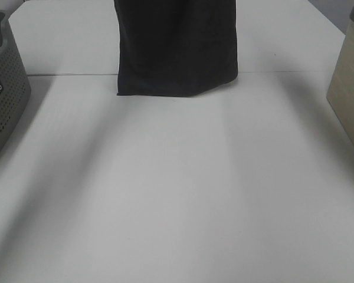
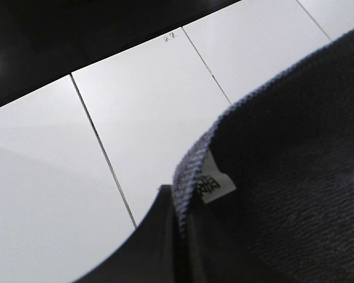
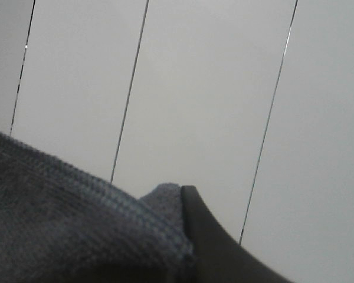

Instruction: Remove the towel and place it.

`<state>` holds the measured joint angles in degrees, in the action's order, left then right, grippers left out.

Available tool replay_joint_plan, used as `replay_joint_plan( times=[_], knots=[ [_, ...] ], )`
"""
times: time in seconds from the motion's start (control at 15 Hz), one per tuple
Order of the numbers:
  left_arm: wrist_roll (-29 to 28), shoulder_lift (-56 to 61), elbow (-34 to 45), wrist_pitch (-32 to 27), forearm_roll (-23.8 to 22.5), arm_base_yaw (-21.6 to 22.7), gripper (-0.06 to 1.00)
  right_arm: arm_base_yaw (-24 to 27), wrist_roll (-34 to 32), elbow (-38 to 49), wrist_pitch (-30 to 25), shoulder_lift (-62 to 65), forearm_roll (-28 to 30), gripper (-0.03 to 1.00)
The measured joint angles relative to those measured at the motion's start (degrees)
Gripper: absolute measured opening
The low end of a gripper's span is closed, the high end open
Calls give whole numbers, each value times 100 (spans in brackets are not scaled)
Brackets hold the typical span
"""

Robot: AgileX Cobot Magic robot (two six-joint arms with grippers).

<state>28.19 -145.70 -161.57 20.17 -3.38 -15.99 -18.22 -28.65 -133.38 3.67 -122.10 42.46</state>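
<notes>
The towel [image 1: 177,47] is very dark navy-black. It hangs down from above the top edge of the exterior view, at the far middle of the white table [image 1: 177,188]. Its lower edge lies at or just above the table near a seam. Neither gripper shows in the exterior view. In the left wrist view, the left gripper [image 2: 180,206] pinches the towel's hemmed edge [image 2: 283,153] beside a white label [image 2: 215,187]; one dark finger [image 2: 147,247] shows. In the right wrist view, the right gripper [image 3: 180,200] pinches a towel corner [image 3: 59,224] against a dark finger [image 3: 218,247].
A grey perforated basket [image 1: 6,100] stands at the table's left edge. A beige container [image 1: 348,88] stands at the right edge. Thin seams run across the tabletop [image 2: 100,147]. Long soft shadows fall across the table in front of the towel.
</notes>
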Motion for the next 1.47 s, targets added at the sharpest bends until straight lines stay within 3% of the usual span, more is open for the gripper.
replay_joint_plan(
  times=[0.27,0.47,0.67,0.8,1.0,1.13,1.33,1.47],
  knots=[
    [-63,0,0,-378,0,0,0,0,0,0,-166,0,-235,1],
    [-86,17,0,-1031,29,0,0,0,0,0,-659,0,-665,1],
    [-109,332,0,-2744,338,-17,0,0,218,0,-1782,23,-1719,1],
    [-109,768,-6,-4601,665,-29,0,0,1432,0,-2905,235,-3266,1],
    [-223,1197,-11,-6600,848,-29,0,0,2716,-6,-4280,527,-4618,1],
    [-498,1335,-11,-7666,900,-29,0,0,2945,-6,-5220,630,-4916,1],
    [-894,1381,-11,-8732,928,-29,0,0,3048,-6,-6113,768,-5065,1],
    [-1346,1392,-11,-8967,991,-29,0,0,3054,-6,-6669,865,-5145,1]
  ],
)
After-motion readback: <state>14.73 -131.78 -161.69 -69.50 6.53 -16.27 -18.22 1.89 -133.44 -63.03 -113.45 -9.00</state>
